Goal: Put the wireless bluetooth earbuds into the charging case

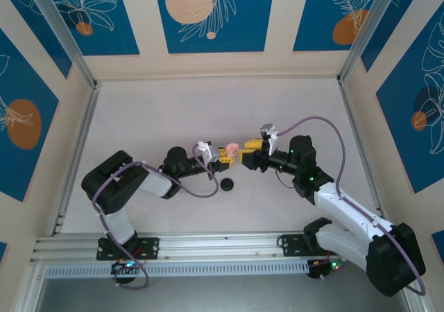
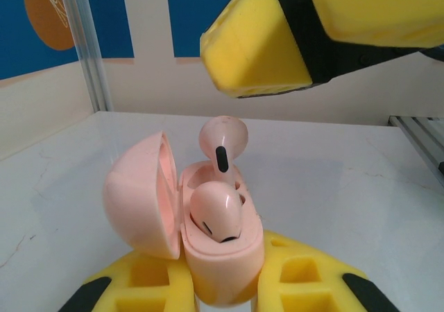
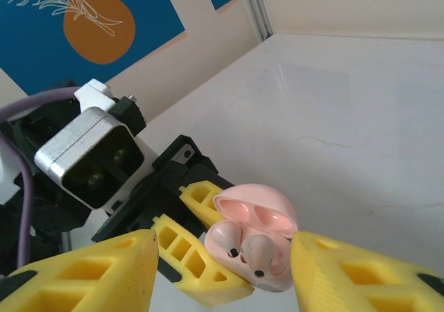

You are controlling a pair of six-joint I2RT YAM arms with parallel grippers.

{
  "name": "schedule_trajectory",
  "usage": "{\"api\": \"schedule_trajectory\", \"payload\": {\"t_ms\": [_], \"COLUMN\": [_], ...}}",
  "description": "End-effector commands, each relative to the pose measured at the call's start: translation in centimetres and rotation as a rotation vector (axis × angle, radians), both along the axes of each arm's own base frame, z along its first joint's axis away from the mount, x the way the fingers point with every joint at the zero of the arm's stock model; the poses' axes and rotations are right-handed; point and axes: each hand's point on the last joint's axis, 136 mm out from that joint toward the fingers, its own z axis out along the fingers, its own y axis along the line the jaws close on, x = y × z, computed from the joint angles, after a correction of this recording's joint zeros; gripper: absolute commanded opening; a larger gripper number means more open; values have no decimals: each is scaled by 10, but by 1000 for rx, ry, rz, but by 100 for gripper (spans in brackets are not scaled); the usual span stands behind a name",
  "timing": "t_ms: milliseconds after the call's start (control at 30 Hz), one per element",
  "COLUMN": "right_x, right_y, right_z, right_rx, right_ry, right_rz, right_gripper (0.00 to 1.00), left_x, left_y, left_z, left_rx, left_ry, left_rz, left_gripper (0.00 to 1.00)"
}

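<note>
Seen from above, the left gripper (image 1: 223, 158) is squeezing the pink charging case (image 1: 232, 148) near the middle of the table (image 1: 173, 111). The right gripper (image 1: 244, 154) is hanging half open just beside the case, holding nothing. A black disc (image 1: 227, 183) is lying nearby, toward the near edge. Bare table is lying all around, and every edge is far off.

In the left wrist view, the low earbud (image 2: 216, 213) is sitting deep in its hole. The tall earbud (image 2: 223, 140) is sticking up. A crooked push could tip it out or knock the open lid (image 2: 139, 194).

In the right wrist view, the yellow fingers (image 3: 90, 277) are standing on either side of the case. Coming in too fast could bump it loose.
</note>
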Motion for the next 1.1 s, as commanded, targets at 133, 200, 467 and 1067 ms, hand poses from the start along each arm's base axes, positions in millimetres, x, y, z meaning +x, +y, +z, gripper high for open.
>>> {"api": "schedule_trajectory", "payload": {"t_ms": [133, 200, 467, 1067], "right_x": [-7, -9, -8, 4], "right_y": [-2, -3, -5, -2], "right_z": [12, 13, 2, -5], "right_rx": [25, 20, 43, 71], "right_ry": [162, 189, 320, 371], "right_rz": [35, 44, 62, 72], "right_gripper": [47, 44, 36, 26], "left_x": [-10, -10, -11, -12], "left_y": [-2, -2, -1, 0], "left_z": [15, 14, 14, 15], "left_rx": [-32, -30, -29, -31], "left_ry": [-78, -77, -78, -76], "left_rz": [-33, -34, -34, -37], "left_gripper": [16, 16, 15, 15]}}
